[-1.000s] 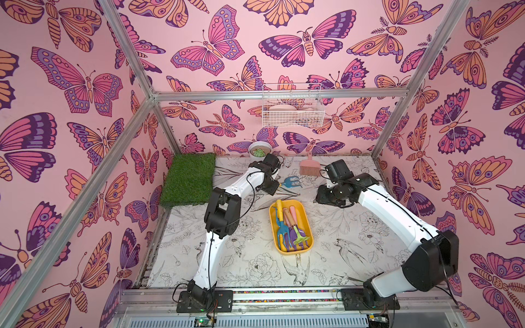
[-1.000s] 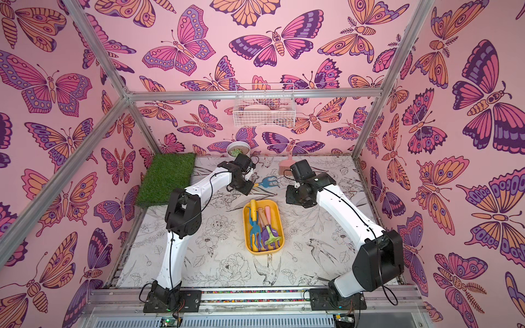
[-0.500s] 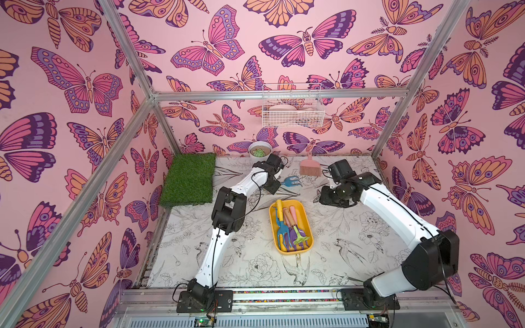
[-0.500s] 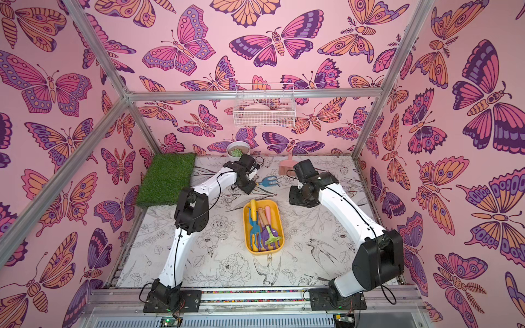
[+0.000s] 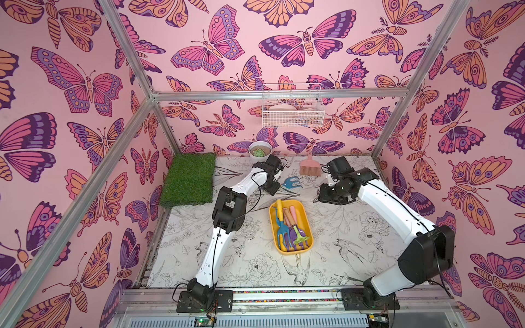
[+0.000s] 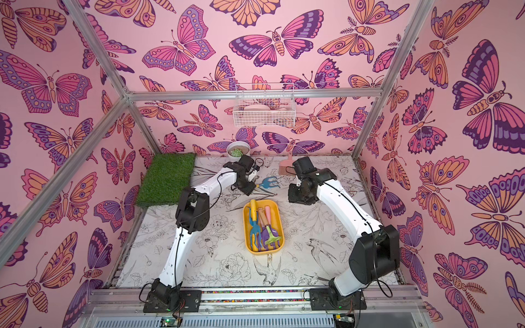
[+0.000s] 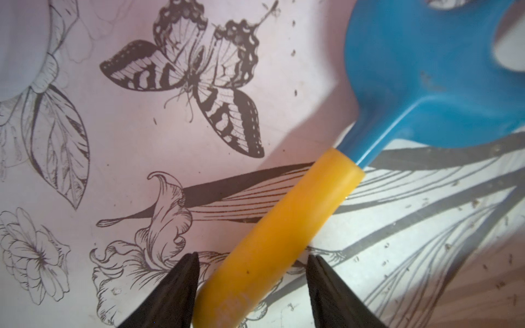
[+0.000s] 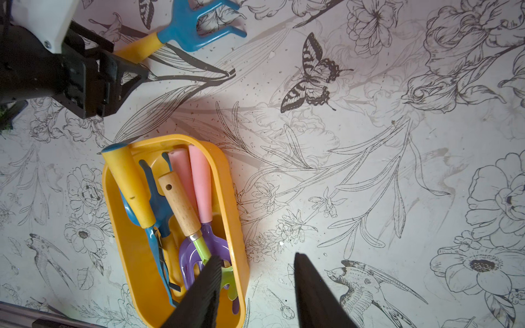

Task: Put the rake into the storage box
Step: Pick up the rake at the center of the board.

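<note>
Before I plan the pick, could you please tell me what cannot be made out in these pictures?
- Rake handle end: left wrist view, cut off by the frame edge between the left tool's fingers; both top views, mostly hidden under that arm.
- Rake tines: left wrist view, partly cut by the edge.
- Wire basket contents: both top views, too small behind mesh.
- Right tool fingers: both top views, hidden under its wrist.

Open above flower-printed tabletop (image 5: 341, 233) between blue-pronged yellow-handled plastic rake (image 5: 291, 181) and shallow yellow plastic tray (image 5: 295, 251); tray interior crowded with toy tools (image 5: 289, 227).
</note>
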